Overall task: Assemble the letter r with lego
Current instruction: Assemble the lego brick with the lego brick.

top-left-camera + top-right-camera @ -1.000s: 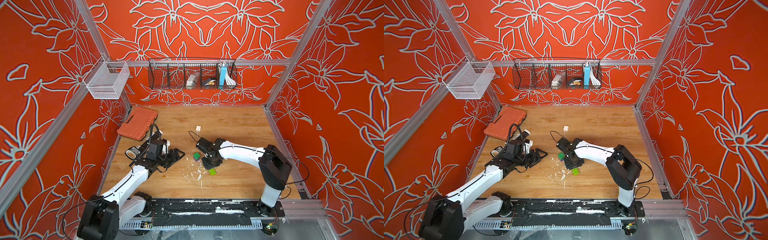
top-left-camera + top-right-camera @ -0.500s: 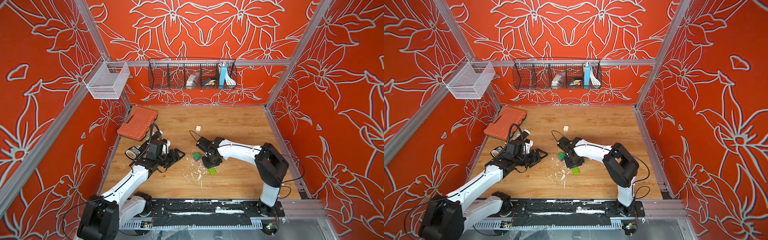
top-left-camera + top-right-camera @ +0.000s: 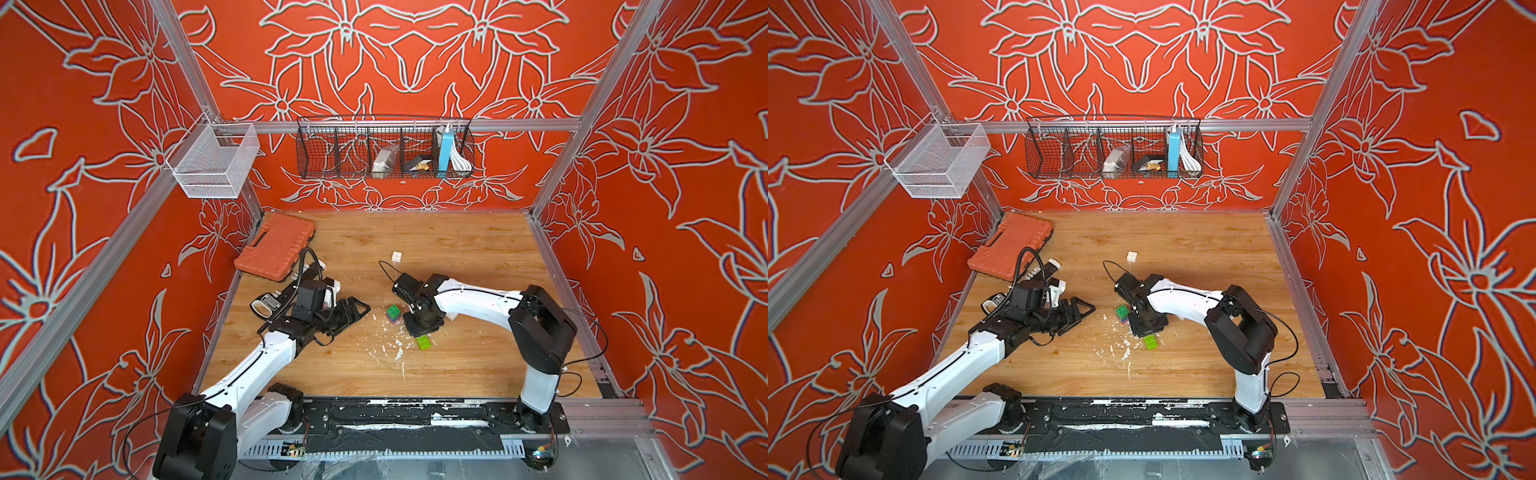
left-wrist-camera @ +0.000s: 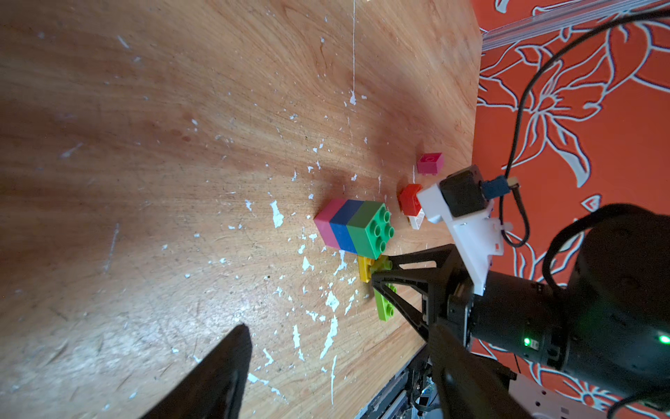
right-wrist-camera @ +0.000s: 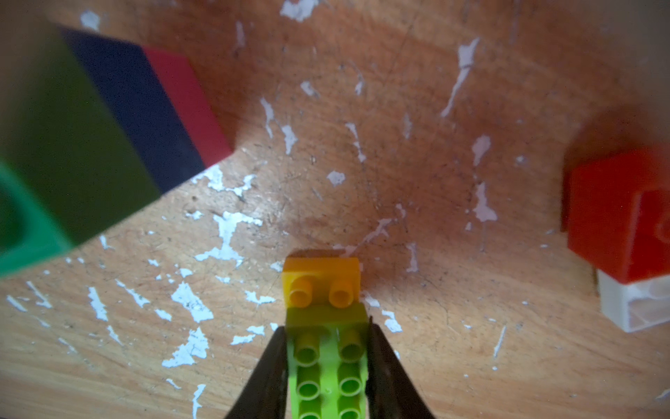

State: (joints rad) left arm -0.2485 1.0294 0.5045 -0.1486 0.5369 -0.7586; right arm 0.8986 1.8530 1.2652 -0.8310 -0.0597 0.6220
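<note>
My right gripper [image 5: 326, 362] is shut on a lime lego brick [image 5: 328, 373], low over the table. A yellow brick [image 5: 321, 279] is joined to the lime brick's far end. In both top views the lime brick [image 3: 424, 342] [image 3: 1151, 341] pokes out from under that gripper [image 3: 419, 328]. Just left of it stands a stack of green, blue and pink bricks [image 3: 392, 312] [image 4: 353, 228]. My left gripper [image 3: 351, 311] [image 4: 337, 362] is open and holds nothing, a short way left of the stack.
A red brick [image 5: 616, 217] sits next to a white brick [image 5: 634, 304] beside the right gripper, and a pink brick [image 4: 429, 163] lies beyond them. A white brick [image 3: 397, 256] lies farther back. The orange case [image 3: 276, 247] is at the back left. White flecks [image 3: 395, 345] litter the wood.
The right arm's elbow has shifted slightly left while its gripper stays shut on the lime brick. The left arm has not moved.
</note>
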